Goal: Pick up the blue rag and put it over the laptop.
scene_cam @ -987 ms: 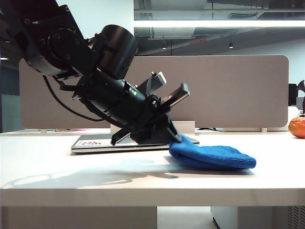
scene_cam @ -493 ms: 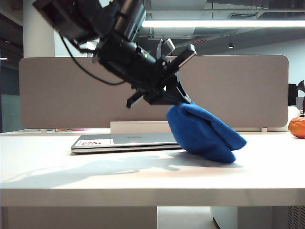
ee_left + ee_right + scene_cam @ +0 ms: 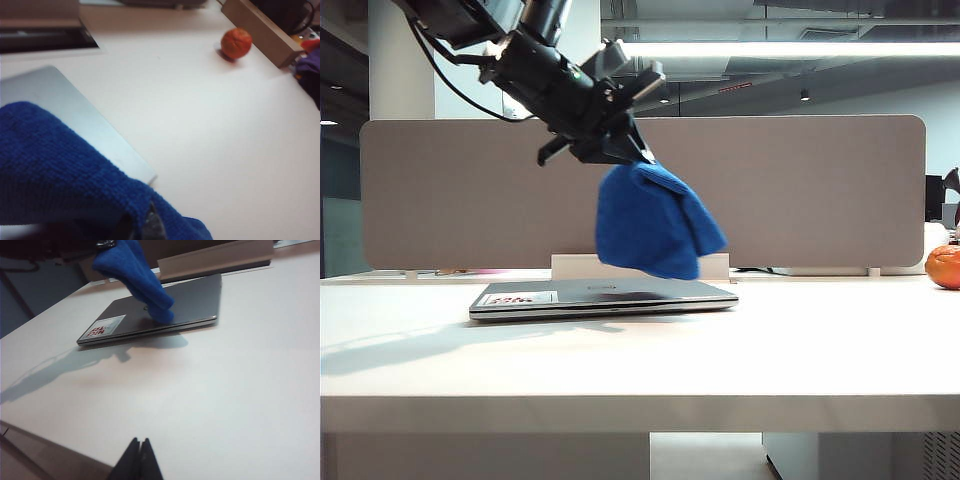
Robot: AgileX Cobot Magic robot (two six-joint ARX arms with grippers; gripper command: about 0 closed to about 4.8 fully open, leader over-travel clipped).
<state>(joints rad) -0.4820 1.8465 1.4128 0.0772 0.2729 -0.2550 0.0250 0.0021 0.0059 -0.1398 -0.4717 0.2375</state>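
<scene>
While hanging from the left gripper [image 3: 632,150], pinched by one edge in its jaws: rag [image 3: 655,222], clear of the bench [image 3: 640,360], drooping above the laptop [image 3: 605,297] so as to drape once lowered. Low at the bench's near edge, well apart: right gripper [image 3: 140,445], jaws pressed together, idle, out of the way.

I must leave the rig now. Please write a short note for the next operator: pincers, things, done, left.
Left pincer: shut on the blue rag, raised above the table.
Right pincer: shut, empty, low at the table's near edge.
Laptop: closed, flat on the table; the rag hangs above its lid.
Done: rag picked up.
Left: lower the rag, spread it over the lid, release.
</scene>
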